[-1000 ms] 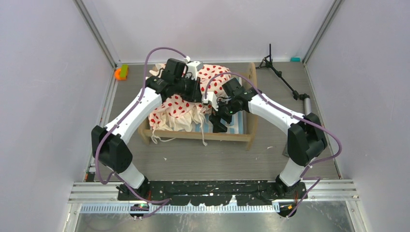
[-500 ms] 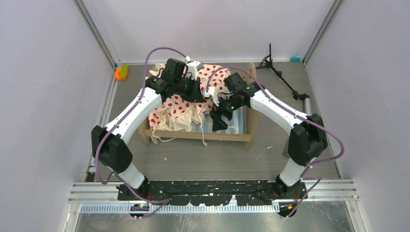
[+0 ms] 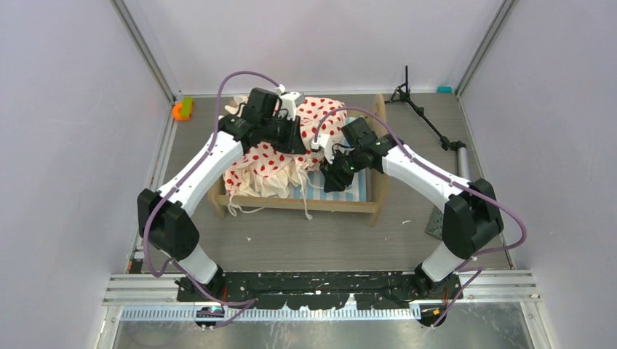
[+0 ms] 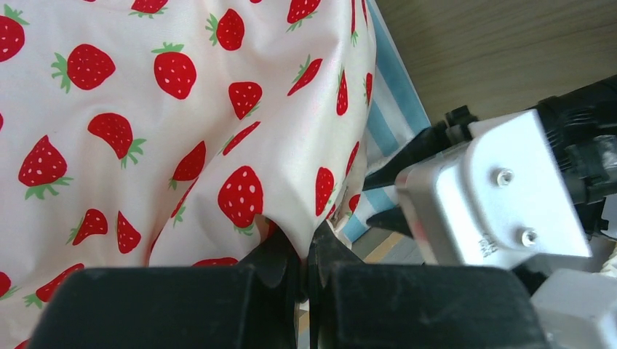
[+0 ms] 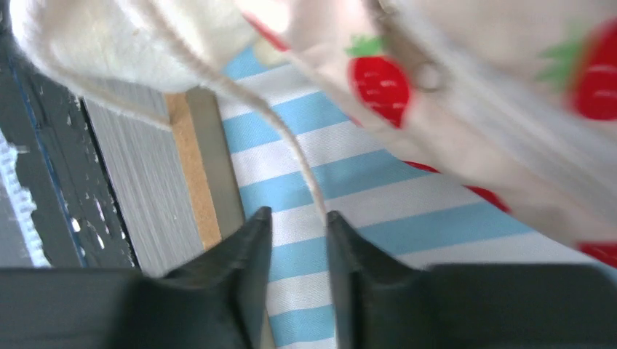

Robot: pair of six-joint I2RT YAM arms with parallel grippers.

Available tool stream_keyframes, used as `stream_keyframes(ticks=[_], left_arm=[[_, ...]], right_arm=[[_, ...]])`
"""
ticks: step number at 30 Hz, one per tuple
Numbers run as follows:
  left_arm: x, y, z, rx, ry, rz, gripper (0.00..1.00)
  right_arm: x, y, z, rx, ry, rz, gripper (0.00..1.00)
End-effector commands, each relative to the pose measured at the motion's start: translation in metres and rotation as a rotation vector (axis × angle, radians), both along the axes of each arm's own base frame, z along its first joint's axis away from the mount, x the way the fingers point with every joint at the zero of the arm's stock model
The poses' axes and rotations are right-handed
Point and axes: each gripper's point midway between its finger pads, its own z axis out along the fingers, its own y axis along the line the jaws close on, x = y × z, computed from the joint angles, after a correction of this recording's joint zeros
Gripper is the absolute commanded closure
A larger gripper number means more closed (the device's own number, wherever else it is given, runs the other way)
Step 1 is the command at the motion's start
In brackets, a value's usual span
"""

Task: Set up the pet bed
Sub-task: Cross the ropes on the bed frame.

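The pet bed (image 3: 305, 206) is a light-wood frame holding a blue-white striped mattress (image 3: 343, 190). Cream bedding with red strawberries (image 3: 269, 163) lies bunched over its left and far part. My left gripper (image 3: 297, 142) is shut on a fold of that bedding (image 4: 182, 109), which is pinched between the fingertips of the left gripper (image 4: 305, 251). My right gripper (image 3: 329, 179) hovers low over the bare mattress (image 5: 378, 189). In its own wrist view the right gripper (image 5: 298, 218) is open with a thin cream cord between its fingers. The cord (image 5: 291, 138) hangs from the bedding (image 5: 509, 94) down to its right fingertip.
A black tripod stand (image 3: 422, 113) lies at the back right, with a grey cylinder (image 3: 461, 156) near it. An orange object (image 3: 182, 109) sits at the back left corner. Pale walls close in on both sides. The bed's wooden side rail (image 5: 193, 167) runs just left of my right fingers.
The right arm's elbow has swung out to the right and its gripper has barely moved. The left arm and the bedding it holds have stayed put.
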Motion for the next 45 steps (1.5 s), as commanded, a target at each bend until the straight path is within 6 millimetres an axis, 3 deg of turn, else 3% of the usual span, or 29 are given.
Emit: stream_keyframes(ticks=[1,3,4,8,12,14,23,35,39,42,45], left_arm=[[0.002,0.000,0.015,-0.035,-0.043,-0.005,1.00],[0.001,0.000,0.014,-0.037,-0.040,-0.007,1.00],[0.001,0.000,0.014,-0.038,-0.039,-0.008,1.00],[0.000,0.000,0.014,-0.036,-0.039,-0.007,1.00],[0.002,0.001,0.013,-0.033,-0.040,-0.003,1.00],[0.002,0.001,0.013,-0.032,-0.039,-0.003,1.00],[0.003,0.000,0.008,-0.029,-0.025,0.000,1.00],[0.002,-0.003,0.002,-0.034,0.000,-0.016,1.00],[0.001,-0.005,-0.001,-0.036,0.012,-0.025,1.00],[0.001,-0.004,-0.002,-0.032,0.014,-0.023,1.00],[0.001,-0.004,-0.003,-0.030,0.014,-0.022,1.00]], right_arm=[[0.042,-0.002,0.046,0.037,-0.218,-0.175,0.77],[0.053,-0.013,0.042,-0.024,-0.256,-0.239,0.91],[0.057,-0.018,0.037,-0.061,-0.266,-0.256,0.93],[0.055,-0.028,0.011,-0.201,-0.269,-0.229,0.96],[0.044,-0.022,-0.012,-0.255,-0.306,-0.174,0.97],[0.048,-0.019,-0.015,-0.237,-0.346,-0.199,1.00],[0.025,-0.027,-0.037,-0.288,-0.295,-0.131,1.00],[-0.040,-0.011,-0.008,-0.145,-0.095,0.115,1.00],[-0.055,-0.010,-0.012,-0.142,-0.027,0.193,1.00],[-0.055,-0.010,-0.016,-0.153,-0.015,0.197,1.00],[-0.036,-0.010,-0.012,-0.164,-0.091,0.126,0.99]])
